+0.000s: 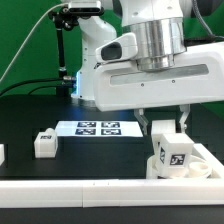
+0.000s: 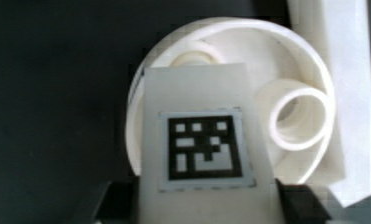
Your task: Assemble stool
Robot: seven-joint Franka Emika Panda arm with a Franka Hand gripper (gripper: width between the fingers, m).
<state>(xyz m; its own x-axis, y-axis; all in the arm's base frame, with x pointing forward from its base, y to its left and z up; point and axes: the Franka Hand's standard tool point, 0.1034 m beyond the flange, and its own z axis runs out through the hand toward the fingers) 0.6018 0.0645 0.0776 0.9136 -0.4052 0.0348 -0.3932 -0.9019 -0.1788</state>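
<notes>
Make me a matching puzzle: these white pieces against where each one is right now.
1 white blocky plastic leg at exterior view's right
2 white blocky plastic leg at exterior view's left
3 thick round white plastic seat
4 thin flat white marker board

A lies flat mid-table
B alone on the black table
C gripped between the fingers
D under the gripped leg

Pairs: 1-C, 2-B, 3-D, 4-A

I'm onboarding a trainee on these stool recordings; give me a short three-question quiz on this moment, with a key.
1. In the exterior view, on which side of the marker board stands the loose leg?
2. True or false: the gripper is open and empty.
3. The held leg is above: A) the marker board B) the seat C) bare table.
Key: 1 left; 2 false, it is shut on the held leg; 3 B.
</notes>
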